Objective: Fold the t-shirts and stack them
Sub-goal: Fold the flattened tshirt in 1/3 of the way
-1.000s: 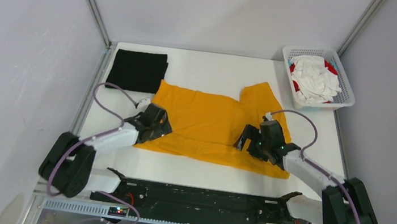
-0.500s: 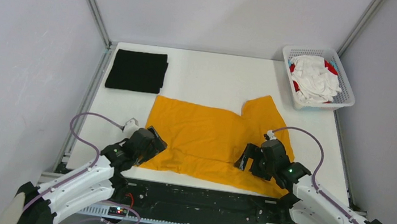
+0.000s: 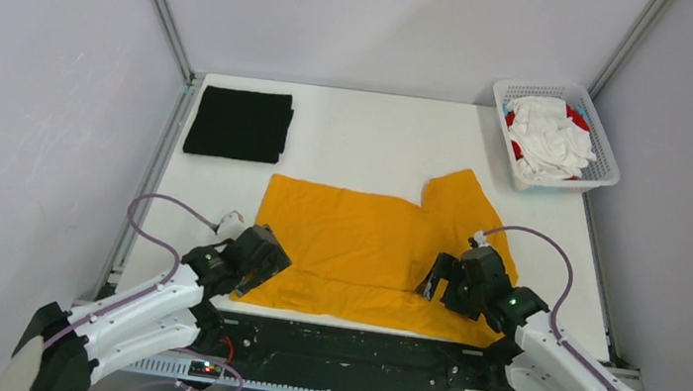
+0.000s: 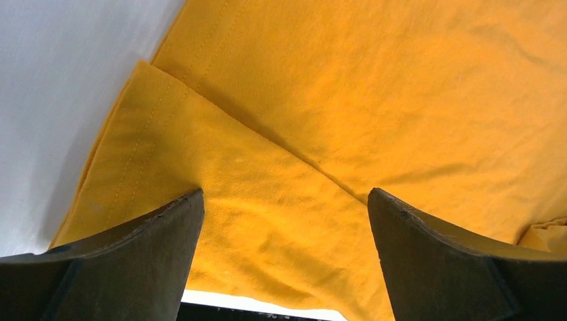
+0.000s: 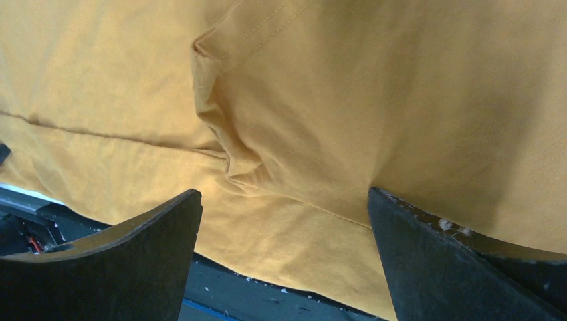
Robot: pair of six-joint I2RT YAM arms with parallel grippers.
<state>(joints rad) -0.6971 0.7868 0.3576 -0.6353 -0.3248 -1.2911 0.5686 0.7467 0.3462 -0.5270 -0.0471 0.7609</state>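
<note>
Now the left pincer stands spread wide over the near left corner of the mustard-orange t-shirt, where a folded flap of cloth lies between its fingers. The right pincer is spread just as wide over the shirt's right side, above a small pucker beside a seam. The shirt lies flat on the desk, its near hem reaching the front edge. Well beyond the left pincer rests the folded black t-shirt. Far beyond the right pincer, white and red t-shirts fill the basket.
</note>
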